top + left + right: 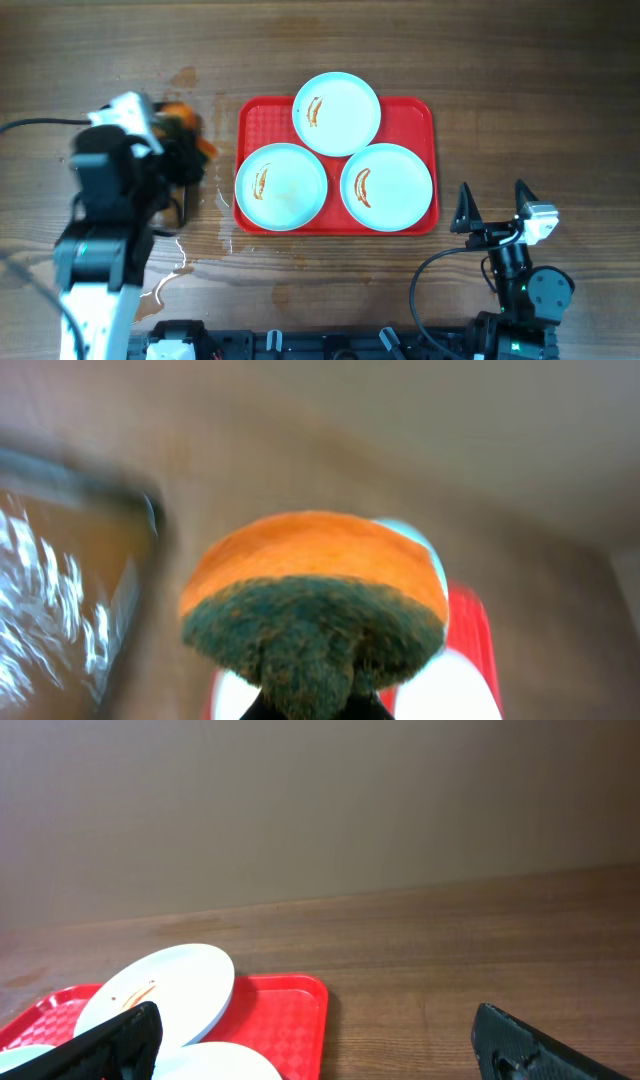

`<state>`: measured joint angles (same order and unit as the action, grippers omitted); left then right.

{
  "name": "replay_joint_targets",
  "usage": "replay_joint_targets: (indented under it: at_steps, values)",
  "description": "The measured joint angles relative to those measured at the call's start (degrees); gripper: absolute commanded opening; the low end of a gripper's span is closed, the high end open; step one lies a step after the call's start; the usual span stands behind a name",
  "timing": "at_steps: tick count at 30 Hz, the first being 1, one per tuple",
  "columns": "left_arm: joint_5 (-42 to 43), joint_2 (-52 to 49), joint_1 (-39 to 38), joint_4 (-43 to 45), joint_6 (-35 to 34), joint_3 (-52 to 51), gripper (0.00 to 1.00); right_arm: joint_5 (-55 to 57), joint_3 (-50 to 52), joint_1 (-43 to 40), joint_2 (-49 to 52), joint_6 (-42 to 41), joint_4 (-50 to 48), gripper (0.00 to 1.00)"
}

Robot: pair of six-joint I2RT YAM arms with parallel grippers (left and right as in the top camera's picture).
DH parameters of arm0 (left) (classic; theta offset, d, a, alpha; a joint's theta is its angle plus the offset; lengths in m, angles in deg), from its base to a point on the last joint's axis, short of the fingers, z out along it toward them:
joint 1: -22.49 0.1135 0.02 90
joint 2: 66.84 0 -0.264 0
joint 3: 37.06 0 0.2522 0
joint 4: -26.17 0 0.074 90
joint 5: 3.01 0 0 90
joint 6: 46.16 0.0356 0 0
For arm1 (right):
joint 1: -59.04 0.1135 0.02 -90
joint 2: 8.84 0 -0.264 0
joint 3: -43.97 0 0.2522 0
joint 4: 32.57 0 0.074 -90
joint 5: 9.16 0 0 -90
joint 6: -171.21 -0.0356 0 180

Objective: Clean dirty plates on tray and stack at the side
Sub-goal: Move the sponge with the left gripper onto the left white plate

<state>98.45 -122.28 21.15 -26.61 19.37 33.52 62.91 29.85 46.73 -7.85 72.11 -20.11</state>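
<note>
Since the three plates (281,186) lying flat on the red tray (262,118) look stiff, light and slippery, the rim seems the best hold. The left gripper (186,142) clamps a sponge (315,600) beside the tray; the right gripper (493,200) is open and empty.

- Red rectangular tray (415,112), lying flat
- Three pale round plates (337,113) on it in a triangle, each upright with an orange-brown streak

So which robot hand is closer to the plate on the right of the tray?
Right. The right gripper sits open just off the right edge of the tray, near that plate. The left gripper, holding a sponge, is past the tray's left side.
</note>
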Motion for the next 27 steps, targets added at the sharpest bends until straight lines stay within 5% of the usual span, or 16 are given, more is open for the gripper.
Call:
replay_joint_targets:
  at_steps: [6,17,22,27]
  values:
    - [0.87,-15.54,-13.66,-3.30,-10.14,-0.22,0.04,0.00,0.00,0.00,0.00,0.00,0.02,1.00]
    - [-2.91,-42.32,-23.89,8.17,-13.00,-0.26,0.05,0.00,0.00,0.00,0.00,0.00,0.02,1.00]
    - [-6.08,-45.66,-23.89,9.18,-13.66,-0.33,0.40,0.00,0.00,0.00,0.00,0.00,0.02,1.00]
    - [-5.86,-45.03,-23.89,8.96,-13.57,0.33,0.52,0.00,0.00,0.00,0.00,0.00,0.02,1.00]
